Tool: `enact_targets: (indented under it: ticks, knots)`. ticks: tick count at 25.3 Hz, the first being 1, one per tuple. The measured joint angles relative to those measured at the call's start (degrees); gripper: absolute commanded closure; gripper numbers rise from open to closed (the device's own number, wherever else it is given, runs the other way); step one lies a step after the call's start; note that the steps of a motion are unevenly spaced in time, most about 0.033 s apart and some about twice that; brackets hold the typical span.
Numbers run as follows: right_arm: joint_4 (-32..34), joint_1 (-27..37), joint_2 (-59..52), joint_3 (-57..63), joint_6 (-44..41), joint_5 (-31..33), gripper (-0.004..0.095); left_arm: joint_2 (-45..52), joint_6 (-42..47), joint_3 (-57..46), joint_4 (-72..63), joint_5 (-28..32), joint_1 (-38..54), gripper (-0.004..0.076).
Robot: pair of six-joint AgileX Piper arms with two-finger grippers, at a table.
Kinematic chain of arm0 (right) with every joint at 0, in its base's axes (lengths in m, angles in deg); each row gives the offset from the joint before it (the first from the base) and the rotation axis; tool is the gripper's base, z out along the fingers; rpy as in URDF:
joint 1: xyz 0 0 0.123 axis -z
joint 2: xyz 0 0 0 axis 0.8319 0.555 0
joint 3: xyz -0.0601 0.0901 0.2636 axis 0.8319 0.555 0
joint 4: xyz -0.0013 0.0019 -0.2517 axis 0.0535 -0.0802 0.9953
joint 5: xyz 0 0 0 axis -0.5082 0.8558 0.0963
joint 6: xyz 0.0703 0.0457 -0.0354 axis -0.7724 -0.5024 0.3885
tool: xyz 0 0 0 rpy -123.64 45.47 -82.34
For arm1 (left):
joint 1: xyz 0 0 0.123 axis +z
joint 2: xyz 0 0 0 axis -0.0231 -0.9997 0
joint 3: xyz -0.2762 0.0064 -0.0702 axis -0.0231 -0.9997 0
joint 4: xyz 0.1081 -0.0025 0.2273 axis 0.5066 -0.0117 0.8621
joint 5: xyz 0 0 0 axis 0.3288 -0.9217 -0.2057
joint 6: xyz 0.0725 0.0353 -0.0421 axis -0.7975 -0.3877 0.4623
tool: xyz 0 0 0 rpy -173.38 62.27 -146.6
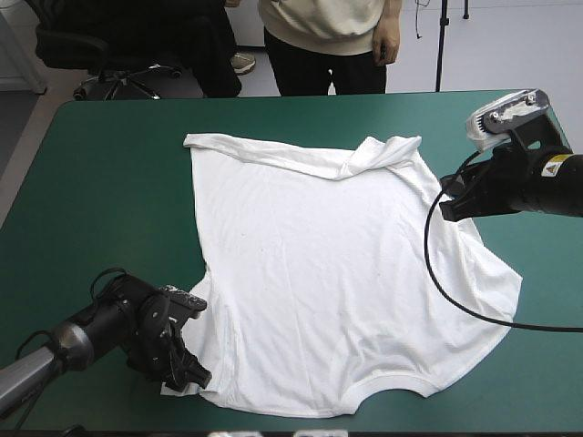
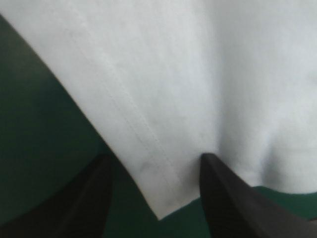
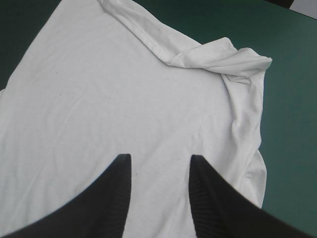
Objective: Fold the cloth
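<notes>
Your left gripper [image 1: 185,375] crouches low over the counter [image 1: 100,182], its arm reaching in flat from the near left corner. Its black fingers [image 2: 89,203] are spread apart and hold nothing. A pointed corner of the white T-shirt [image 1: 337,273] lies between them, and a stitched hem runs away ahead of the gripper. Your right gripper [image 1: 452,208] hangs above the shirt's opposite side, its arm coming in level, its fingers likewise released and apart, with cloth spread under and ahead of it. The shirt lies opened flat across the middle of the teal-green cover.

Ahead of the right gripper and off to one side, a rolled fold [image 3: 218,57] bunches at the shirt's far corner, and a narrow turned-over band runs along the far edge from it. In the left wrist view you cannot tell whether the fingertips touch the cloth, and the shirt fills the view ahead without an end. From above, the left gripper's body hides part of the corner beneath it. Bare cover lies on the outer side of each gripper and beyond the shirt's far edge.
</notes>
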State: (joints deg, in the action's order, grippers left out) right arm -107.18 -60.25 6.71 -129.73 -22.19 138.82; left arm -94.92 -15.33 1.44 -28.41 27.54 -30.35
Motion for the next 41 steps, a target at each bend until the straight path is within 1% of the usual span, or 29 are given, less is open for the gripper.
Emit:
enact_targets:
  ticks: [1,2,3,7,10,11,13,15,19,21,25,28,32,35,36,38,39,41]
  knots:
    - [0.39,0.0,0.0,0.0,0.0,0.0,0.0545,-0.68,-0.98,0.37,-0.41,-0.46,0.0,0.0636]
    - [1.17,0.0,0.0,0.0,0.0,0.0,0.0548,-1.46,-2.9,0.72,-0.8,-0.98,0.06,0.0716]
    - [1.51,0.0,0.0,0.0,-0.06,0.0,0.0548,-1.49,-3.77,0.83,-0.62,-1.11,0.2,0.074]
    - [4.08,0.0,0.0,0.44,-1.6,0.03,0.0548,-1.55,-6.68,0.83,-2.08,-0.83,0.46,0.0741]
    - [11.15,0.0,-0.53,6.63,-6.19,0.03,0.0543,-1.43,-6.73,0.83,-2.9,-0.58,0.46,0.0741]
    - [15.09,0.0,-1.0,10.03,-8.02,0.03,0.0533,-1.38,-6.73,0.97,-2.96,-0.58,0.46,0.0741]
    - [22.41,0.0,-1.74,16.79,-11.8,-0.02,0.0474,-1.31,-6.73,1.24,-3.24,-0.58,0.46,0.0741]
    - [27.38,0.0,-1.8,23.75,-15.75,-0.48,0.0401,-1.31,-6.73,1.31,-3.44,-0.52,0.4,0.0741]
    - [28.71,0.0,-1.19,33.27,-20.01,-4.05,0.0281,-1.31,-6.73,1.36,-3.44,-0.48,0.4,0.0741]
    - [28.63,0.33,-0.7,37.2,-21.34,-6.73,0.0245,-1.31,-6.61,1.36,-3.44,-0.37,0.4,0.0741]
    - [27.3,4.34,0.71,43.87,-22.65,-11.8,0.0242,-1.31,-6.43,1.36,-3.31,-0.38,0.4,0.0741]
    - [24.62,8.14,2.01,46.1,-22.04,-15.88,0.0245,-1.31,-6.43,1.36,-3.31,-0.38,0.4,0.0741]
    - [21.48,10.14,5.69,46.25,-20.33,-18.1,0.0297,-1.31,-6.43,1.36,-3.31,-0.32,0.4,0.0741]
    - [20.85,10.15,9.51,46.25,-20.07,-18.32,0.0387,-1.31,-6.43,1.36,-3.31,-0.32,0.4,0.0741]
    - [20.56,10.15,10.55,46.25,-19.89,-18.32,0.0432,-1.31,-6.43,1.36,-3.31,-0.32,0.4,0.0741]
    - [19.43,10.2,12.61,46.1,-18.61,-18.1,0.0542,-1.31,-6.34,1.36,-3.31,-0.32,0.4,0.0741]
    - [18.98,10.27,12.93,45.98,-17.55,-17.87,0.0626,-1.31,-6.26,1.36,-3.31,-0.32,0.4,0.0741]
    - [18.38,10.34,13.12,45.77,-15.46,-17.72,0.0833,-1.31,-6.07,1.36,-3.31,-0.19,0.4,0.0741]
